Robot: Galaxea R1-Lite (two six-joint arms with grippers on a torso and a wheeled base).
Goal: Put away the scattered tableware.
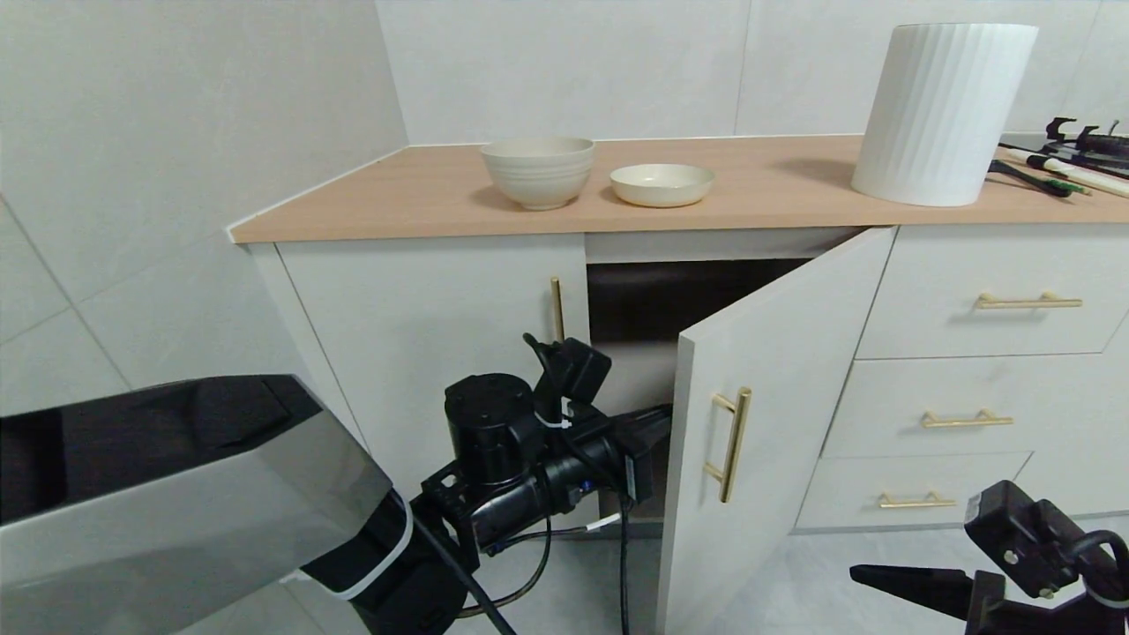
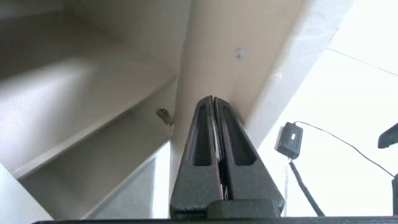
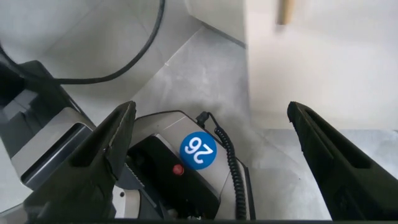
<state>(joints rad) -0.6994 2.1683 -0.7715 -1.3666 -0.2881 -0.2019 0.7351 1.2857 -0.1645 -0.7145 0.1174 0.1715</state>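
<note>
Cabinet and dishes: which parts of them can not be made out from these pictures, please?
- Cabinet inside: head view, dark; the open door covers its lower part, so its contents cannot be told.
- Bowl: head view, its own wall hides what lies inside.
- Left claw: head view, its tip is behind the door's edge.
- Tools: head view, cut off by the picture's edge.

One bowl (image 1: 537, 172); one dish (image 1: 661, 184); one ribbed white canister (image 1: 942, 113); one counter (image 1: 397, 198); two doors (image 1: 776, 397), one shut and one open; three drawers (image 1: 997, 265), stacked; five brass handles (image 1: 735, 445), one per door and one per drawer; pens (image 1: 1058, 172) too bunched for a sure count; one left gripper (image 2: 214, 124); one right gripper (image 3: 210, 107).
</note>
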